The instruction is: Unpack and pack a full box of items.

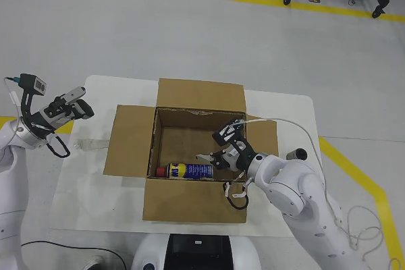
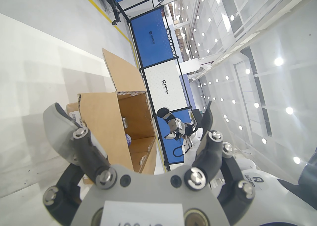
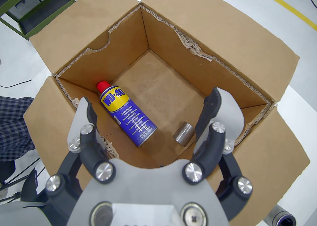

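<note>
Unpacking step, by the look of things: box (image 1: 201, 93) open in the middle of the desk (image 1: 283, 111), flaps spread out, two things inside. Down on the floor of the box, a can (image 3: 127, 115) on its side, red cap toward one corner, close along the wall nearest the robot. Near it but not touching, a small metal tube (image 3: 183, 135) by the next corner. Over the open box, above both things, the right tool (image 3: 150, 99), fingers wide apart, nothing in them. Off at the left end of the desk, well apart from the box, the left tool (image 1: 76, 108), also wide open and empty. Next, most likely: go down into the box with the right tool, put one finger on each side of the can's round body, then close and lift straight up. Maybe a tight spot, with the can so close to the wall and little room for a finger there. Best to stay clear of the tube and the flaps on the way.
</note>
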Robot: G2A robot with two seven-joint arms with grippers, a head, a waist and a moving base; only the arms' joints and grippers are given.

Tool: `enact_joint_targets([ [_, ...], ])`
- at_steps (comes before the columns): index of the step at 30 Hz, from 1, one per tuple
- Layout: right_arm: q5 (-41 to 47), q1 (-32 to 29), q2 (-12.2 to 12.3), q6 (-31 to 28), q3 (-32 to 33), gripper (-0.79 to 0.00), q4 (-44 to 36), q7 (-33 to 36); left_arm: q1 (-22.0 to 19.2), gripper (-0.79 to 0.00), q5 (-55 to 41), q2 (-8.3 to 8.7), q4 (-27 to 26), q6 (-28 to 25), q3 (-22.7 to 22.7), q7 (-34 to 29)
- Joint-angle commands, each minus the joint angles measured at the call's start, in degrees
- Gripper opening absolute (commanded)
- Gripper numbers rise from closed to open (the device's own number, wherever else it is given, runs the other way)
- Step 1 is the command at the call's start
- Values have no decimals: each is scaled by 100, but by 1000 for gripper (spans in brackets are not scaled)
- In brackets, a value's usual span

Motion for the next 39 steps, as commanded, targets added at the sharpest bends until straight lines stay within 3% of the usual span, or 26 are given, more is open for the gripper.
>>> enact_joint_targets([
  [1,0,0,0,0,0,0,0,0,0,0,0,0,0,0,0,0],
  [23,130,22,0,-88,17,0,88,-46,0,0,0,0,0,0,0,0],
  [31,831,508,-84,709,-111,0,342,913,0,0,0,0,0,0,0,0],
  [39,849,1058,-204,1656,-484,0,754,1566,0,0,0,0,0,0,0,0],
])
